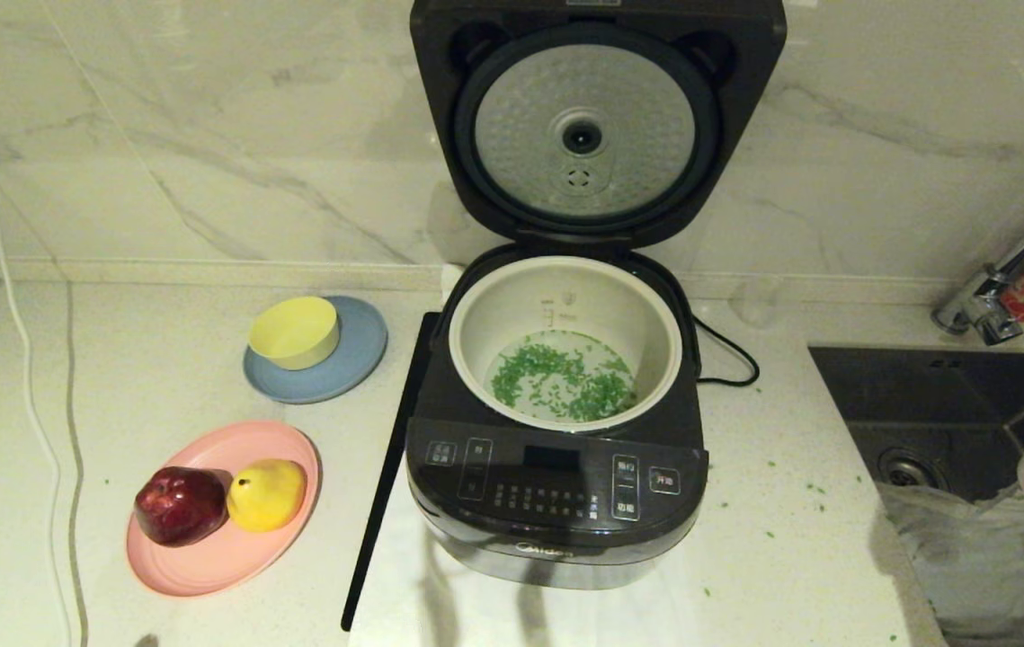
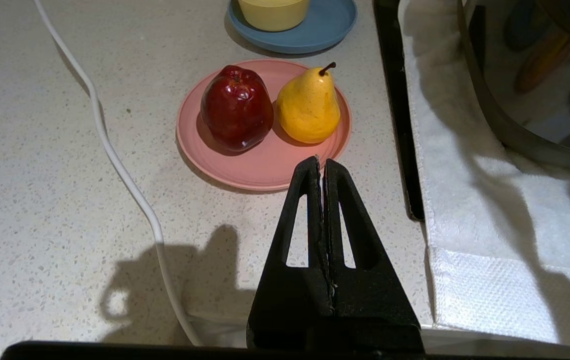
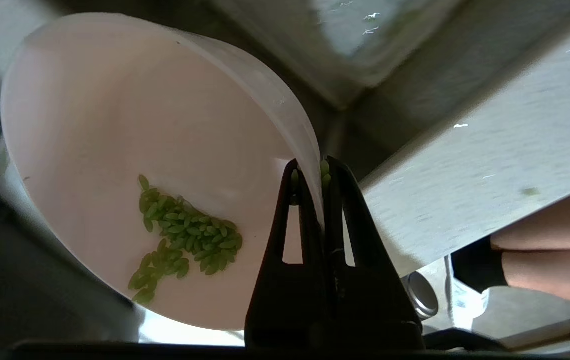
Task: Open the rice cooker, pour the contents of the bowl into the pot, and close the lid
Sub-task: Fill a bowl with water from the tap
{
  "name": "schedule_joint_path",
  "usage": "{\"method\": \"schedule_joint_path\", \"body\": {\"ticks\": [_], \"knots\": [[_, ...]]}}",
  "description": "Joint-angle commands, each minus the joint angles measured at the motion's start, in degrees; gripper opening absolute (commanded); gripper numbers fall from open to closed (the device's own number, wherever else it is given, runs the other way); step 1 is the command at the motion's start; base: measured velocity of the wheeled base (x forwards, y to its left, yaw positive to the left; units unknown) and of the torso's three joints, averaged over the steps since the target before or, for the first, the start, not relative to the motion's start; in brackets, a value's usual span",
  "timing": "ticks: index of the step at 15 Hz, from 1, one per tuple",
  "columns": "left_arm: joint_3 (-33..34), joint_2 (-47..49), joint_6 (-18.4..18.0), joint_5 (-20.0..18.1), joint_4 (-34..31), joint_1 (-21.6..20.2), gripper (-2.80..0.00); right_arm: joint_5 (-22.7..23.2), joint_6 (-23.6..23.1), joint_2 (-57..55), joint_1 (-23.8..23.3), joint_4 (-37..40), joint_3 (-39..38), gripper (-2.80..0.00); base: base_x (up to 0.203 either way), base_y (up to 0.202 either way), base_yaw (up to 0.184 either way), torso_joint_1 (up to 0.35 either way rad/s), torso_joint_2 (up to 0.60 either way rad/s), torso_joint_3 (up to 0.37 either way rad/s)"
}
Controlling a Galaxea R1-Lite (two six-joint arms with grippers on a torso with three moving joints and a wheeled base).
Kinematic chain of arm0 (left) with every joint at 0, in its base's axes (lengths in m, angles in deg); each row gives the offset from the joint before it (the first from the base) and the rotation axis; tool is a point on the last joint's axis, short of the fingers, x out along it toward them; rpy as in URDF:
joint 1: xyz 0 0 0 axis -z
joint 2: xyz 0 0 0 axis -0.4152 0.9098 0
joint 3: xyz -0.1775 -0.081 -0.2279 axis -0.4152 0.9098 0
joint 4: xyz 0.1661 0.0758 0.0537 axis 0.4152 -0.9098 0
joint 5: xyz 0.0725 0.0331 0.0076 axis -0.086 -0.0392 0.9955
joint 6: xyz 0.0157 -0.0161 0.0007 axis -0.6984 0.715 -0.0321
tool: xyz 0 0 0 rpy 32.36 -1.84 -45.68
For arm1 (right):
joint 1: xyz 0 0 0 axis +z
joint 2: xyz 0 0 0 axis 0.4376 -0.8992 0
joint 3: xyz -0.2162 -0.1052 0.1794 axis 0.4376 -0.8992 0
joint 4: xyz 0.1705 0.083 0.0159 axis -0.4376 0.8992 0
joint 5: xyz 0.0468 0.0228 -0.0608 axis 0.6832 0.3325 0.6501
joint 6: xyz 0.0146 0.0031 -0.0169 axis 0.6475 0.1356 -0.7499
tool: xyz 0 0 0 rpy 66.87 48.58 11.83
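Right wrist view: right pincer (image 3: 310,175) clamps tilted bowl (image 3: 114,125) rim, greens (image 3: 184,237) left; left pincer (image 2: 321,167) closed, idle over counter (image 2: 39,175).

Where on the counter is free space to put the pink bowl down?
Bare counter lies between the rice cooker and the sink, with only scattered green bits. The left side is crowded: the pink plate, the blue plate, the white cable.

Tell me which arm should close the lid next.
Left, probably. Its claw is shut and empty near the cooker; the right claw grips the bowl over the sink. The lid stands open.
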Motion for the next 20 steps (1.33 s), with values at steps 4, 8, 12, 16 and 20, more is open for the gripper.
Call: {"method": "schedule_joint_path", "body": {"ticks": [4, 8, 12, 16, 20], "knots": [[0.4, 0.0, 0.0, 0.0, 0.0, 0.0, -2.8, 2.1, -3.1, -9.0, -10.1, -7.5, -0.8, -2.8, 0.0, 0.0, 0.0, 0.0, 0.0, 0.0], [0.4, 0.0, 0.0, 0.0, 0.0, 0.0, -2.8, 1.8, -3.3, -11.7, -13.1, -13.5, -1.3, -2.8, 0.0, 0.0, 0.0, 0.0, 0.0, 0.0], [0.4, 0.0, 0.0, 0.0, 0.0, 0.0, -2.8, 1.9, -2.9, -15.7, -16.1, -22.3, -0.7, -2.8, 0.0, 0.0, 0.0, 0.0, 0.0, 0.0], [0.4, 0.0, 0.0, 0.0, 0.0, 0.0, -2.8, 2.2, 0.1, -18.0, -16.0, -27.1, 1.4, -2.8, 0.0, 0.0, 0.0, 0.0, 0.0, 0.0], [0.4, 0.0, 0.0, 0.0, 0.0, 0.0, -2.8, 4.2, 0.2, -20.5, -14.9, -27.1, 3.1, -2.8, 0.0, 0.0, 0.0, 0.0, 0.0, 0.0]]}}
